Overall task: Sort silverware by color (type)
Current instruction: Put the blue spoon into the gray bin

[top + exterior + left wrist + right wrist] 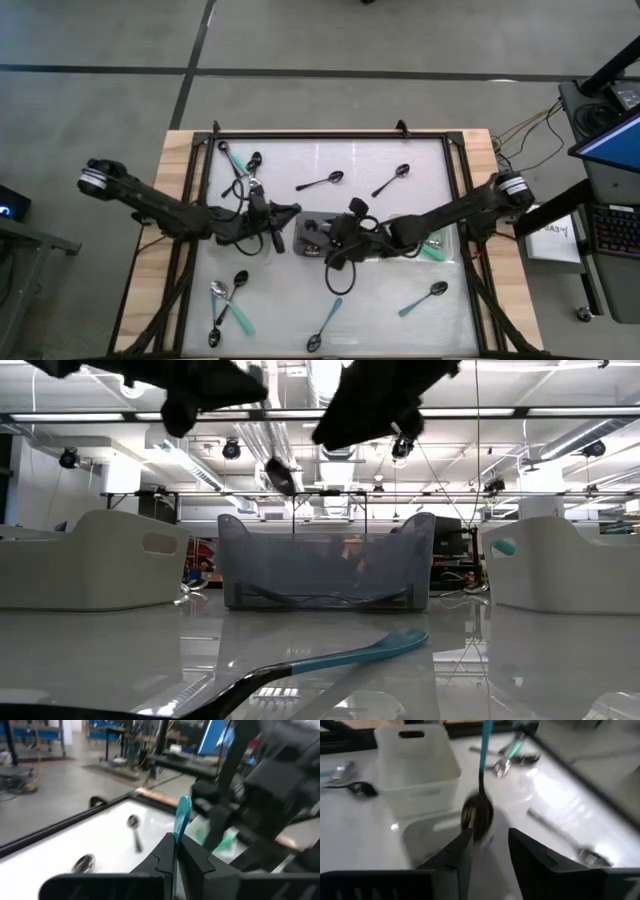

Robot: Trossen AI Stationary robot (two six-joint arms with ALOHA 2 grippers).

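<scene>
Pinching the teal-handled spoon [183,815] by its handle, the left gripper [175,851] holds it mid-table above the middle tray [325,565]; right gripper [490,842], jaws apart, sits alongside. Light, stiff, probably slick plastic: grip mid-handle.

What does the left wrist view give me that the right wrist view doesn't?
Left wrist only: the left gripper shut on the teal-handled spoon, its handle standing up between the fingers.
Right wrist only: that spoon's black bowl hanging ahead of the open right gripper, and a pale tray beyond.
Both: the same spoon, and loose spoons on the white table.
</scene>
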